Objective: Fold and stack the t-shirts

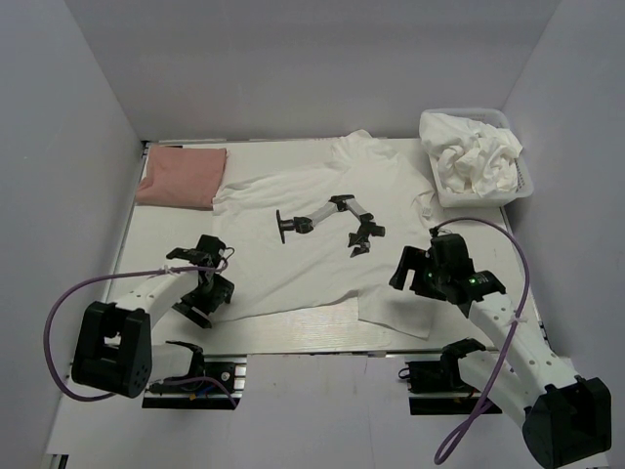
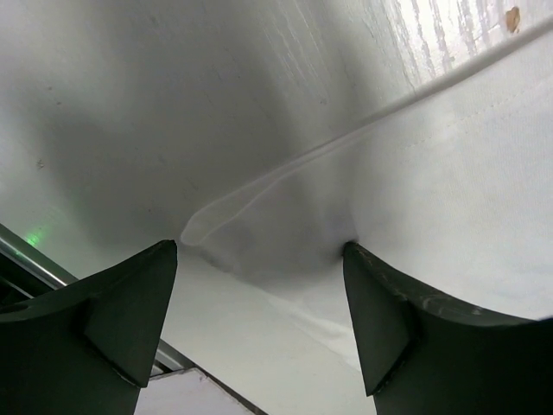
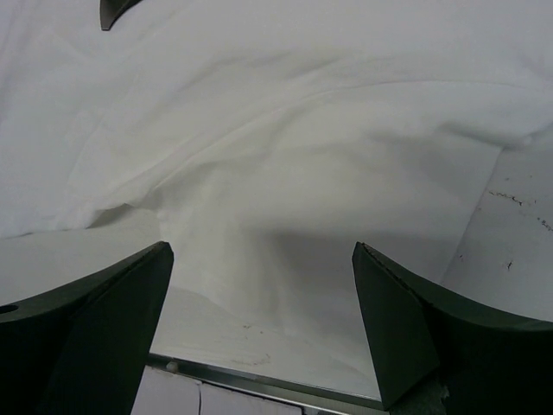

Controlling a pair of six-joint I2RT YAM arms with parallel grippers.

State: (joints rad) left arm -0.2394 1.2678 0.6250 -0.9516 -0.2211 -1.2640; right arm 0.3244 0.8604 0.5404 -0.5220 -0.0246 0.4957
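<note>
The left claw (image 2: 259,255) gapes wide, straddling the hem corner at 7 o'clock of the spread white t-shirt (image 1: 293,264), and the right claw (image 3: 261,251) hangs equally wide over the cloth at the shirt's 5 o'clock. Each should probably sink to the surface (image 1: 166,234), pinch the hem alone, then lift evenly toward 12 o'clock. The folded pink t-shirt (image 1: 181,176) at 10 o'clock looks like the stack.

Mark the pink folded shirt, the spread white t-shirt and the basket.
pink folded shirt (image 1: 182,176), top view, centre
spread white t-shirt (image 1: 293,269), top view, lower body
basket (image 1: 476,199), top view, front wall
</note>
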